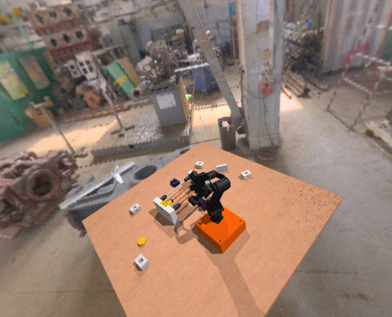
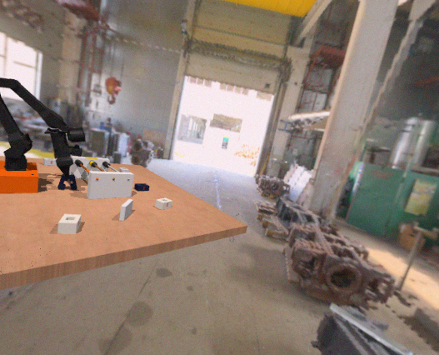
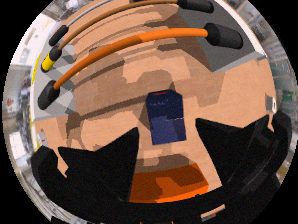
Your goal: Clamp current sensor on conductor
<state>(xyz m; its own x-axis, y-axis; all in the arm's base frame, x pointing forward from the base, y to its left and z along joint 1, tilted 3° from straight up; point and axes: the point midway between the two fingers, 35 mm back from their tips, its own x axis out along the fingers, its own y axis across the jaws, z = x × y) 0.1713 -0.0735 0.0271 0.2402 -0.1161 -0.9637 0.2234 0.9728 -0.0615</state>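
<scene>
The dark blue sensor stands on the robot's side of the conductors. Its two legs spread apart in the exterior view. My gripper is open, its black fingertips on either side of the sensor's near part, with gaps showing on both sides. The orange conductor runs between the white end blocks, clear of the sensor in the wrist view. A brown conductor with a yellow sleeve and a grey one lie beyond it. The LOAD lettering and arrow cannot be read.
Another dark blue block lies beyond the conductors. A white plate and several white blocks, one at the left, stand around. A yellow disc lies in front. The orange base is close to the sensor.
</scene>
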